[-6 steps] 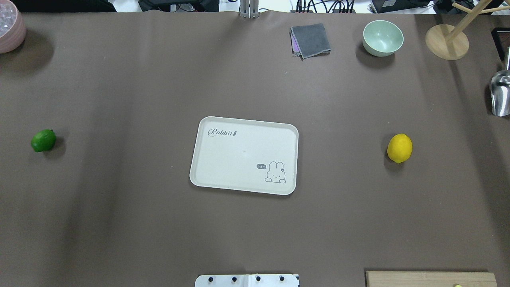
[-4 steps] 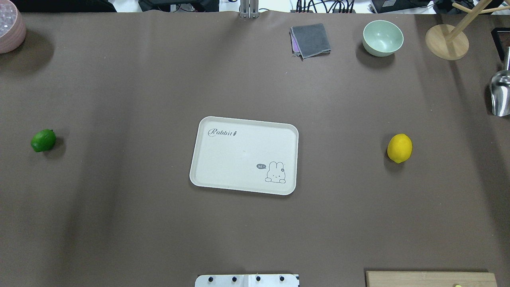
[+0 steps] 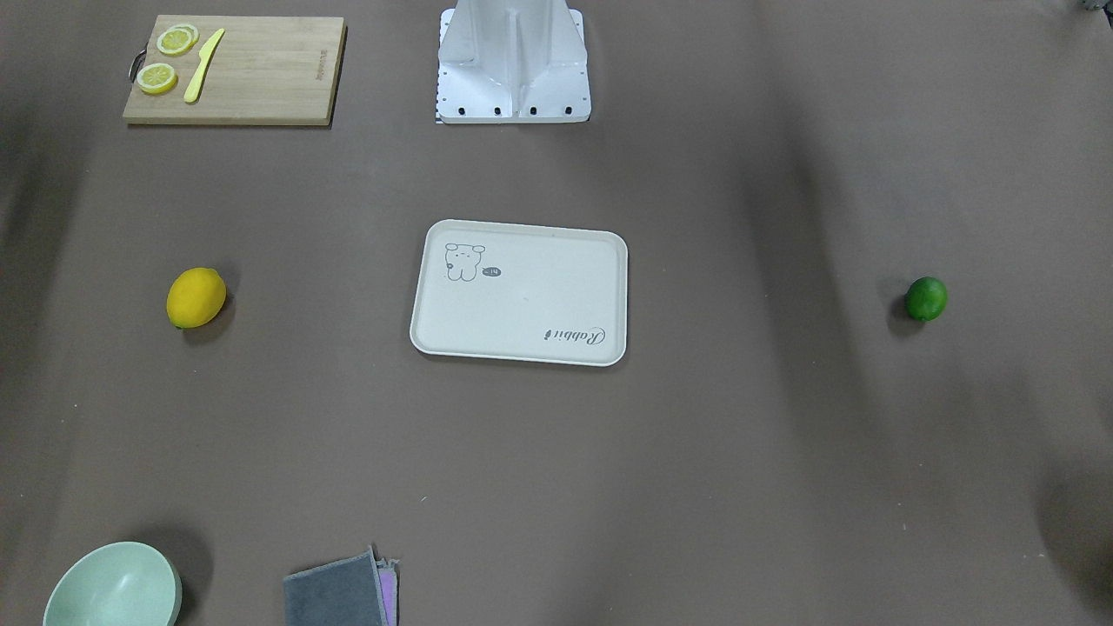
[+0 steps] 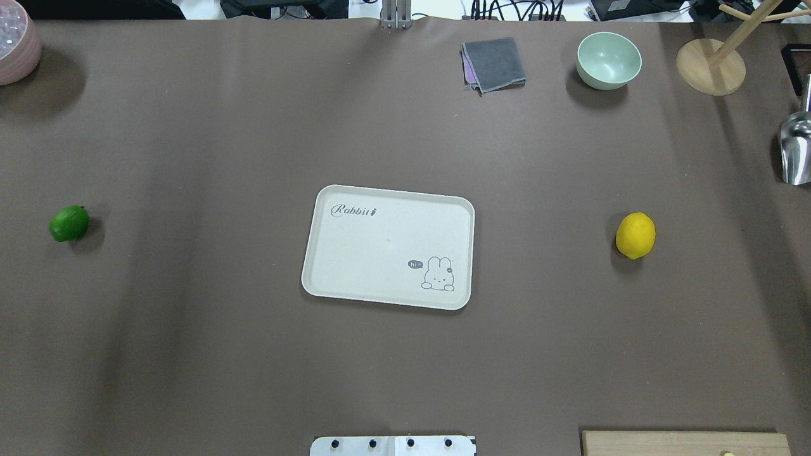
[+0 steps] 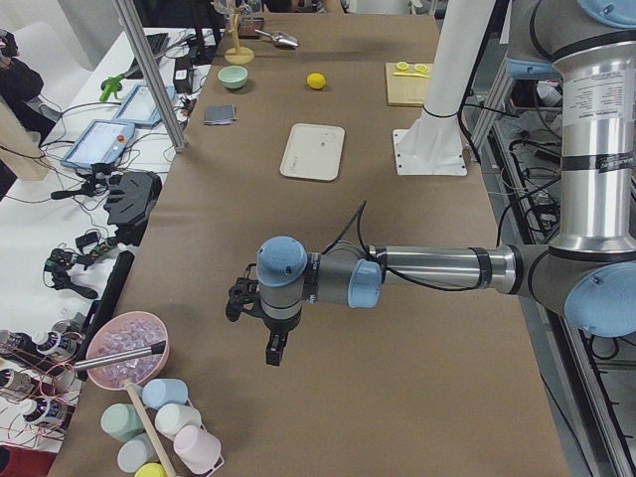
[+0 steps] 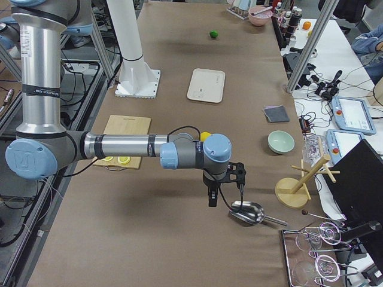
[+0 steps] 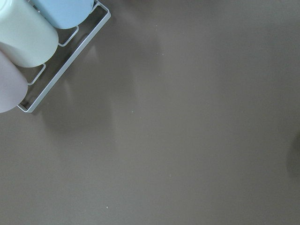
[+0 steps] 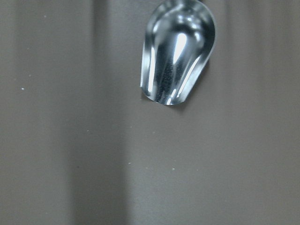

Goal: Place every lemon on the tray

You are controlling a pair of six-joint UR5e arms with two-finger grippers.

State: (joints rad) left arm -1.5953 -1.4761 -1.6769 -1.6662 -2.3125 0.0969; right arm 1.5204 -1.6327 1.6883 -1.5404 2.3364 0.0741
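Currently both lemons sit on the table cover, neither on the tray (image 4: 380, 253). The yellow lemon (image 4: 635, 235) lies well out on my right-arm side. The green lemon (image 4: 69, 223) lies well out on the left-arm side, with the tray between them.

Step in hand, as I judge it: the first reach.
- The left gripper (image 5: 273, 356) hangs over bare cover.
- The right gripper (image 6: 212, 196) hangs just beside a metal scoop (image 8: 178, 51).
- Only the side cameras show the grippers, so I cannot tell whether either one is spread or closed.

To do it well:
- Give each arm the fruit on its own side.
- Come down from straight above.
- Close across the yellow one's narrow waist, not its pointed ends.
- Squeeze gently, since I'd expect round fruit to squirt or roll.
- Release low, mid-tray, away from the rim.

View notes:
- The overhead and front cameras give fruit and tray positions but show no arms at all.
- The side cameras show the arms, but the lemons are tiny there. From the right end the yellow one is half hidden behind the arm.
- The front and side cameras show the lemon slices (image 3: 165, 61) on the cutting board (image 3: 261, 78); those are not targets.
- The left wrist camera sees only cover and a cup rack (image 7: 70, 51).
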